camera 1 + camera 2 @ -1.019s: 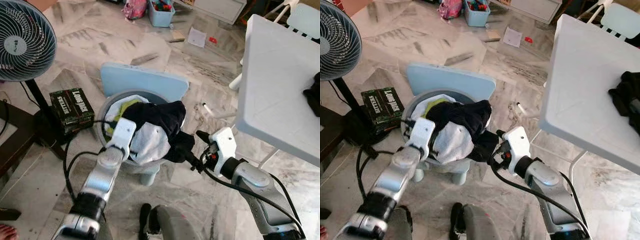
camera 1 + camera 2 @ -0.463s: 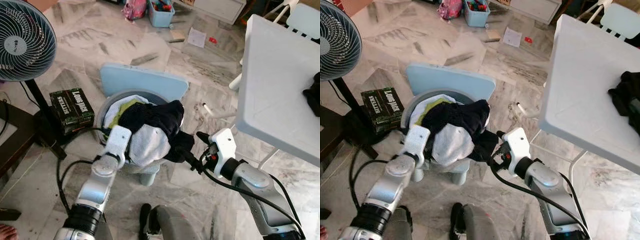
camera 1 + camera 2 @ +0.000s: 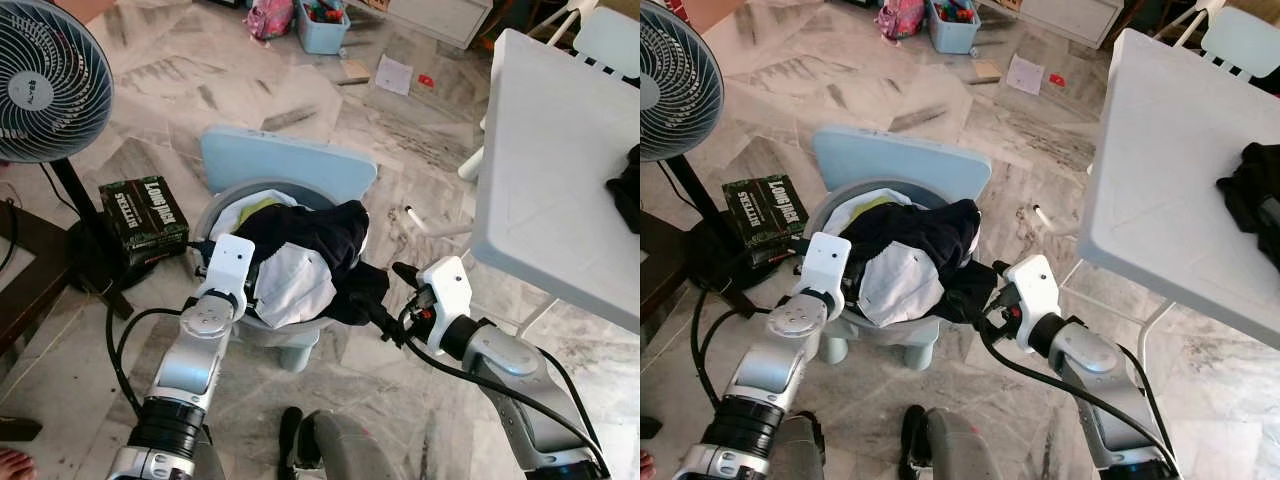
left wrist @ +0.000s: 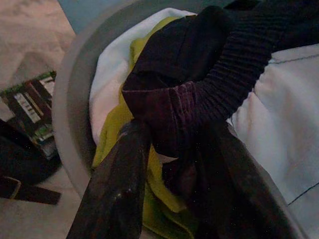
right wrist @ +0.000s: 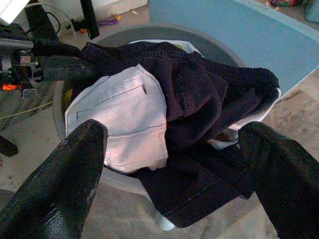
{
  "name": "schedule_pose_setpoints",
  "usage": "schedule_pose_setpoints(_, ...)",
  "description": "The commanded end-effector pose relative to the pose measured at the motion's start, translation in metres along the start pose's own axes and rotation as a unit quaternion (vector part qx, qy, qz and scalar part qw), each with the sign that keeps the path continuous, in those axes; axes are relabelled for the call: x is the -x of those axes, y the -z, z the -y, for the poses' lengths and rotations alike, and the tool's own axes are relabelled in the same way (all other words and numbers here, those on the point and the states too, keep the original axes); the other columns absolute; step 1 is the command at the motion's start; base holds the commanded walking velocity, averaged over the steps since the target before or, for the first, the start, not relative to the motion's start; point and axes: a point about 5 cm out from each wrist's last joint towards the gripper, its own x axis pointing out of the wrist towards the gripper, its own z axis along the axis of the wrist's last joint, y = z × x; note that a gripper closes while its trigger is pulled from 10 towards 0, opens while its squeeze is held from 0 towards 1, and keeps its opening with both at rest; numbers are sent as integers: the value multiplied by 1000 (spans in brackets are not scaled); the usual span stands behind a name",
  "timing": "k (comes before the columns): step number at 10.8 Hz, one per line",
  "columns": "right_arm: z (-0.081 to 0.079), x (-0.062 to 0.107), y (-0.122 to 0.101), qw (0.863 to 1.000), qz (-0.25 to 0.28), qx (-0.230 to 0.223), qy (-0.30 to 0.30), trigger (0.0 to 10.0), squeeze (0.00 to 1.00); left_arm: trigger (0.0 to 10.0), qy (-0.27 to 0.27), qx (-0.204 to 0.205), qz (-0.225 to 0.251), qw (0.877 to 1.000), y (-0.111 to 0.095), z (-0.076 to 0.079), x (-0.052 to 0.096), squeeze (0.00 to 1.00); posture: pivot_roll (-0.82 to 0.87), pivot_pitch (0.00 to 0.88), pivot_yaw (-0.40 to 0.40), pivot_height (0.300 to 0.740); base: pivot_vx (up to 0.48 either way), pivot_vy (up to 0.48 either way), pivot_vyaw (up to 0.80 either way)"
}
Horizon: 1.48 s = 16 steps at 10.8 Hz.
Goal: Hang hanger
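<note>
Left gripper (image 4: pixel 169 164) fingers parted over dark garment (image 3: pixel 315 235) in basket (image 3: pixel 215 215); right gripper (image 5: pixel 174 164) alongside — fingers wide

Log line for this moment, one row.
left gripper: partly open, at dark garment | right gripper: open, facing basket | hanger: unseen

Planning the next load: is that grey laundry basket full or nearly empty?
Full. Clothes heap above the grey basket rim, and a dark garment spills over its side.
</note>
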Motion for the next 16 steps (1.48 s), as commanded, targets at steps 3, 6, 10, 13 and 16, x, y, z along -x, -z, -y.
schedule_pose_setpoints(3, 3, 2, 3, 1000, -7, 8, 9, 10000, 0, 10000, 3, 53, -14, 999, 2, 5, -10, 0, -119, 178, -219, 740, 0, 0, 0)
schedule_pose_setpoints(6, 4, 3, 2, 1000, -6, 11, 13, 10000, 0, 10000, 1, 119, -15, 993, 3, 4, -16, 1000, -121, 180, -220, 740, 0, 0, 0)
schedule_pose_setpoints(10, 6, 3, 1, 1000, -3, 15, 20, 10000, 0, 10000, -20, 174, -14, 984, 3, 6, -17, 0, -124, 185, -223, 740, 0, 0, 0)
schedule_pose_setpoints(13, 5, 3, 1, 1000, -3, 16, 23, 10000, 0, 10000, -22, 201, -27, 979, 6, 5, -20, 0, -126, 187, -222, 740, 0, 0, 0)
schedule_pose_setpoints(16, 6, 3, 1, 999, -2, 18, 28, 10000, 0, 10000, -11, 202, -25, 979, 3, 6, -28, 0, -130, 188, -222, 740, 0, 0, 0)
